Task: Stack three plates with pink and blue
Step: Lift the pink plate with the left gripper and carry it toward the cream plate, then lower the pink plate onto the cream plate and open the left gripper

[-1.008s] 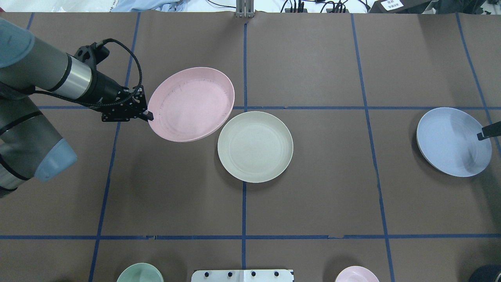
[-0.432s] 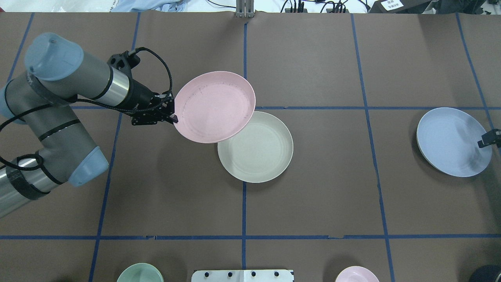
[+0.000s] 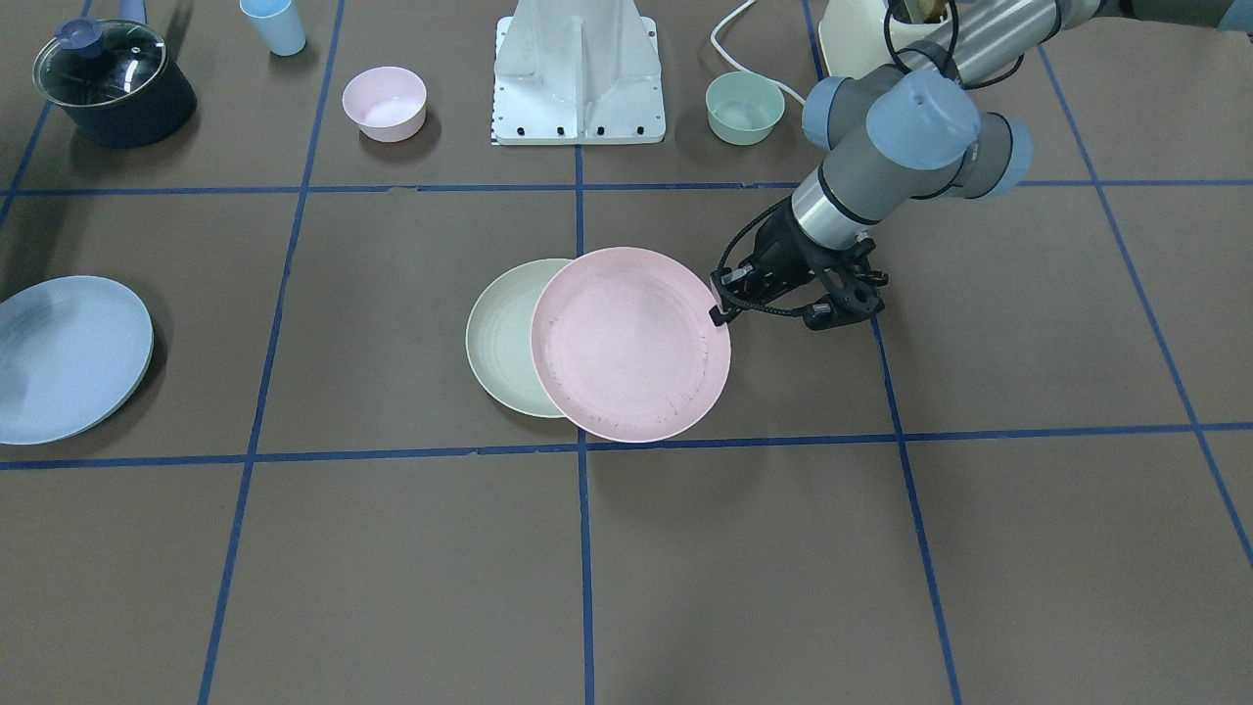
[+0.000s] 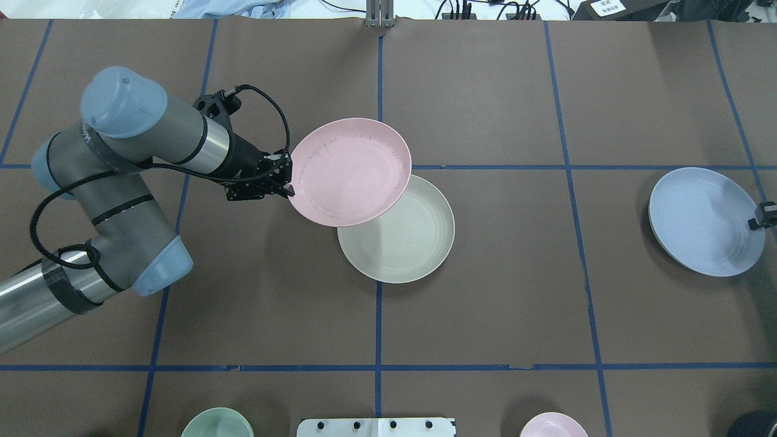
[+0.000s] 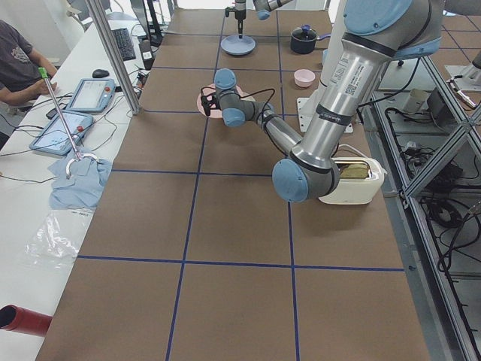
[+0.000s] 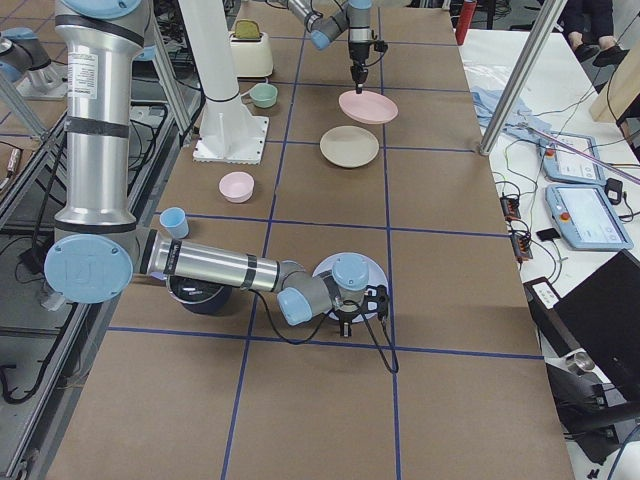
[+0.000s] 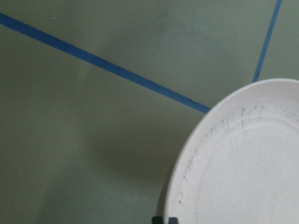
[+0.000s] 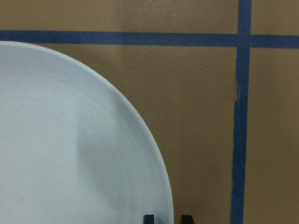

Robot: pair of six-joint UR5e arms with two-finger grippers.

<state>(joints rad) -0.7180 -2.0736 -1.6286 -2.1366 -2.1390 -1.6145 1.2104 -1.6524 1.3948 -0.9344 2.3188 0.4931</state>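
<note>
Since a second ago the left arm has been swinging the pink plate [image 4: 349,172] toward the middle of the table [image 4: 485,303]. In the overhead view its rim is now covering the upper-left edge of the cream-white plate [image 4: 400,243], more of it than before.

Left pincer [image 4: 290,189]: you are seeing it pinching the pink plate's rim on the side away from the cream-white plate, fingertips close together in the wrist view. The plate is hanging clear of the table, throwing a shadow onto the brown surface under it. In the right-side view the two plates are showing apart, so the pink one is not resting on the cream-white one.

Cream-white plate: lying flat across the central blue tape line.

Right pincer [image 8: 167,218]: you are looking at spread fingertips [image 8: 148,218] standing on either side of the blue plate's [image 4: 704,221] rim, with a clear gap between them. The blue plate is sitting well apart from the other two, near the table's right end.

Along the robot's edge, a mint-green bowl [image 3: 744,108] and a small pink bowl [image 3: 384,103] are flanking the white base mount [image 3: 580,73].
</note>
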